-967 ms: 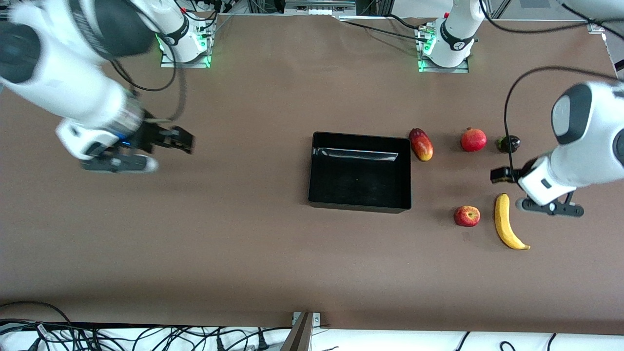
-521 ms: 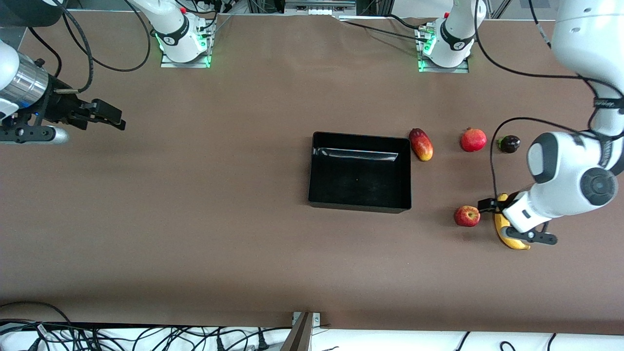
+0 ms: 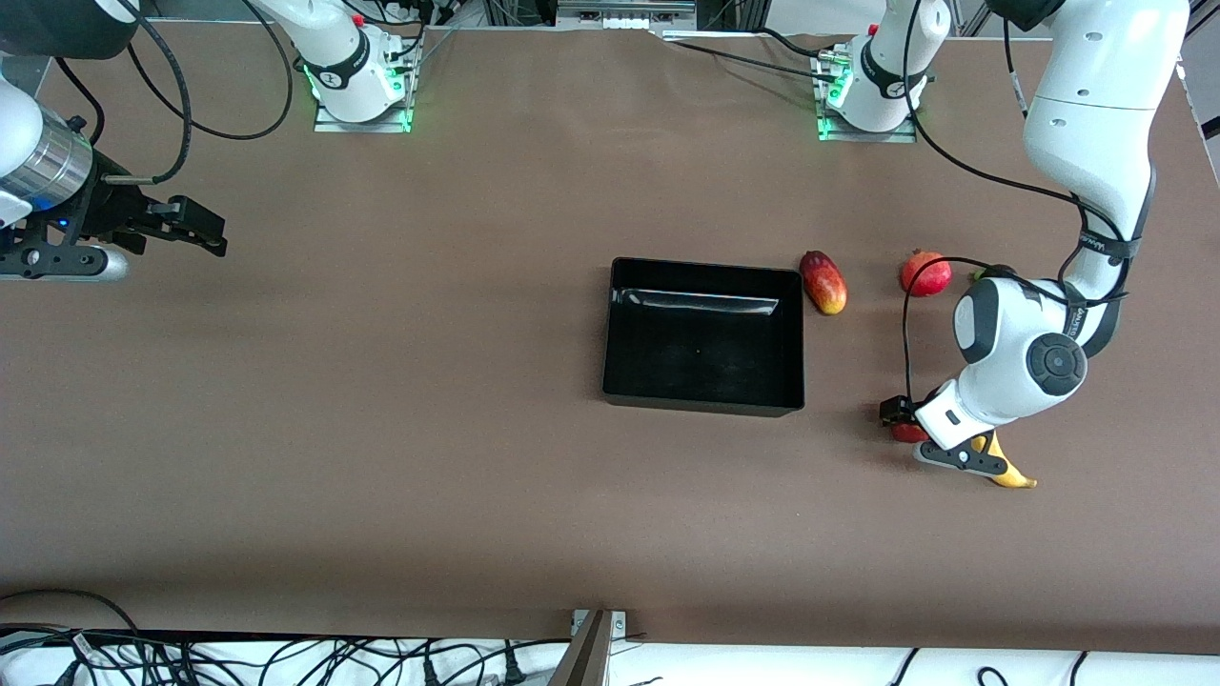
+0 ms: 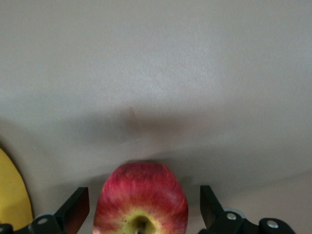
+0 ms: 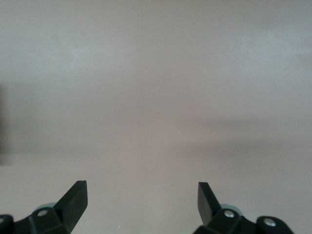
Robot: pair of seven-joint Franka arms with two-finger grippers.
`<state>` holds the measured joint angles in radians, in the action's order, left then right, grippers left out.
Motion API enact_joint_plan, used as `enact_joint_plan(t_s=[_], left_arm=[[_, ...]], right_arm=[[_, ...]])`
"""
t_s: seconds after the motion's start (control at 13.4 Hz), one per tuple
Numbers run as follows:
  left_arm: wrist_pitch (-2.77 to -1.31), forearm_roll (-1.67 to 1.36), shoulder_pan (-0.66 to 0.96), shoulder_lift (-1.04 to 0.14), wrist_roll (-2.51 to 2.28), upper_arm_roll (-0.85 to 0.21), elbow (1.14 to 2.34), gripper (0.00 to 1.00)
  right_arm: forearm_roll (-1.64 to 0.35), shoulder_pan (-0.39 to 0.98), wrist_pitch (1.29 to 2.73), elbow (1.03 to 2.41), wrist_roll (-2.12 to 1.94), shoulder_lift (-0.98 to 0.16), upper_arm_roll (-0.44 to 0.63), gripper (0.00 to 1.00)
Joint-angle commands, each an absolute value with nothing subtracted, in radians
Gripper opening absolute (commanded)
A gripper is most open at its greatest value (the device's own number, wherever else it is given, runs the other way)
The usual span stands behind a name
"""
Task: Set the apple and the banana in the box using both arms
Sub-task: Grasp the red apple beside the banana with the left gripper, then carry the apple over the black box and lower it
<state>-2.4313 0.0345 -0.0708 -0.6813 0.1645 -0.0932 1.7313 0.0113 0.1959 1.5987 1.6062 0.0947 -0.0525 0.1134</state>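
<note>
from the front camera, my left gripper (image 3: pixel 905 426) is down over the apple (image 3: pixel 904 433), which shows only as a red sliver under my wrist, on the table toward my left arm's end and nearer to the camera than the box (image 3: pixel 703 336). the banana (image 3: pixel 1008 469) lies just beside the apple, mostly covered by my forearm, its yellow end poking out. the box sits mid-table, well apart from both fruits. a mango-like fruit (image 3: pixel 824 282) lies beside the box's corner, and a round red fruit (image 3: pixel 925 273) sits near it, both farther from the camera than the apple. my right gripper (image 3: pixel 195 227) hangs over bare table at my right arm's end; that arm waits.

from my left wrist, the apple (image 4: pixel 141 201) stands between my fingers (image 4: pixel 75 209), which are spread wide with a gap on each side, touching nothing. a strip of banana (image 4: pixel 12 195) shows at the edge, close to the apple.

from my right wrist, my fingers (image 5: pixel 74 199) are spread wide, with only the table (image 5: pixel 156 97) below them.
</note>
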Motion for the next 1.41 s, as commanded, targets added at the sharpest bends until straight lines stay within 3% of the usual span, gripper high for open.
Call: enact_joint_plan(t_s=[0.0, 0.15, 0.3, 0.6, 0.74, 1.04, 1.34], left_arm=[[-2.424, 0.060, -0.069, -0.663, 0.193, -0.091, 1.750, 0.32], [-2.402, 0.069, -0.069, -0.658, 0.244, -0.094, 1.738, 0.12], [-2.315, 0.069, -0.039, -0.635, 0.241, -0.095, 1.695, 0.11], [-1.921, 0.054, 0.089, -0.627, 0.186, -0.103, 1.423, 0.11], [-1.835, 0.054, 0.185, -0.601, 0.006, -0.113, 1.385, 0.11], [-1.833, 0.052, 0.302, -0.561, -0.216, -0.142, 1.481, 0.13], [-2.099, 0.052, 0.308, -0.486, -0.268, -0.184, 1.780, 0.15]], right_arm=[[0.026, 0.186, 1.605, 1.605, 0.081, -0.040, 0.098, 1.00], [0.028, 0.184, 1.603, 1.591, 0.083, -0.049, 0.098, 1.00], [0.028, 0.186, 1.603, 1.586, 0.090, -0.054, 0.098, 1.00], [0.026, 0.183, 1.605, 1.585, 0.094, -0.055, 0.100, 1.00], [0.026, 0.181, 1.603, 1.586, 0.094, -0.055, 0.101, 1.00], [0.025, 0.175, 1.603, 1.588, 0.095, -0.063, 0.104, 1.00], [0.025, 0.175, 1.601, 1.586, 0.095, -0.063, 0.104, 1.00]])
